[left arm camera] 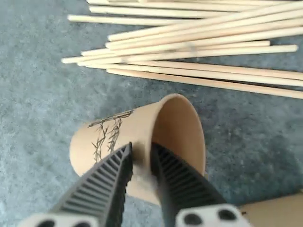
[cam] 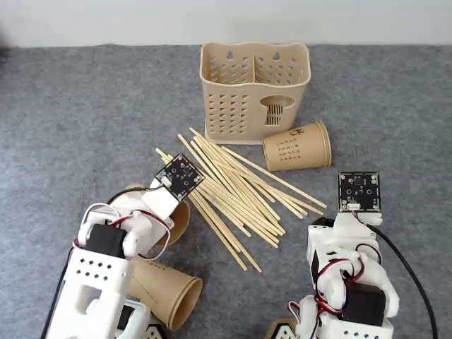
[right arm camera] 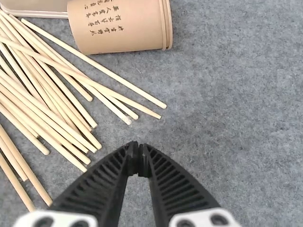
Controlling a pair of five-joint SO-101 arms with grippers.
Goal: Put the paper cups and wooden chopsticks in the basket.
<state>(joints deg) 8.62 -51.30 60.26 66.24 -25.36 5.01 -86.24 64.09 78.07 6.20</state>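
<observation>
My left gripper [left arm camera: 141,156] is shut on the rim wall of a paper cup [left arm camera: 123,137] lying on its side, one finger inside the mouth and one outside. In the high view this cup [cam: 180,220] lies at the left edge of the wooden chopsticks [cam: 233,194], which are spread loosely in front of the beige basket [cam: 219,106]. A second cup [cam: 296,146] lies on its side by the basket's right front corner. A third cup [cam: 166,291] lies beside the left arm's base. My right gripper [right arm camera: 138,158] is shut and empty, hovering just right of the chopsticks [right arm camera: 52,104].
The basket has two compartments and stands upright at the back centre on grey carpet [cam: 85,120]. The printed cup [right arm camera: 118,23] lies ahead of my right gripper. A brown shape [cam: 281,329] shows at the front edge by the right arm's base.
</observation>
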